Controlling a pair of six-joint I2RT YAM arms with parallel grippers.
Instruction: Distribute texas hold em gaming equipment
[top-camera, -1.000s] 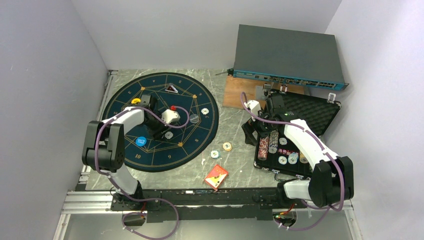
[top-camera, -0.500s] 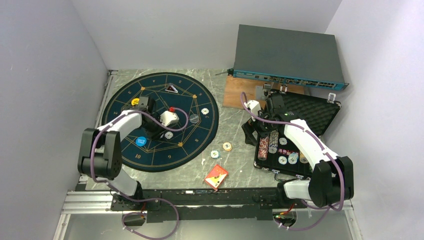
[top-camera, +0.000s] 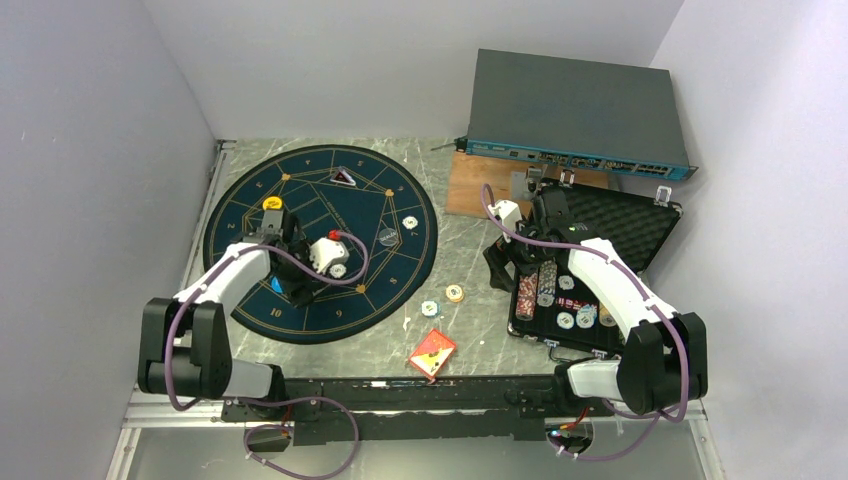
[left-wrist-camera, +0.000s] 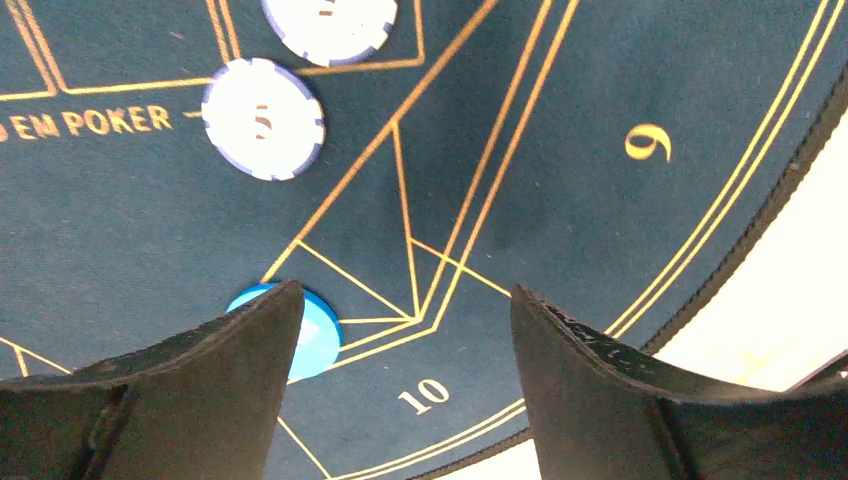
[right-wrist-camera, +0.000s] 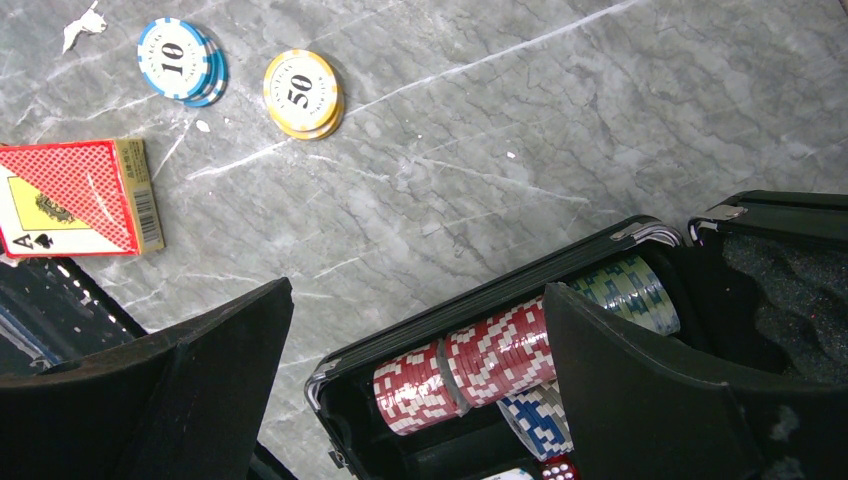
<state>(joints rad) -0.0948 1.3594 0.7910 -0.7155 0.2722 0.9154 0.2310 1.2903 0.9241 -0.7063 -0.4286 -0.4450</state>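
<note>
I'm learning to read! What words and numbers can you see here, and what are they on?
"EM POKER": on the navy mat; the start is cut off.
"9" and "10": near the same mat's edge.
"5": on the whitish chip.
"10": on the blue-rimmed chip.
"50": on the yellow chip.
"A" with a spade: on the red card box.
The tiny rim print on the chips and the box's barcode digits are too small to read.

mat (left-wrist-camera: 600, 100): matt cloth | table (right-wrist-camera: 500, 130): polished marble | poker chip (left-wrist-camera: 263, 118): smooth plastic
</note>
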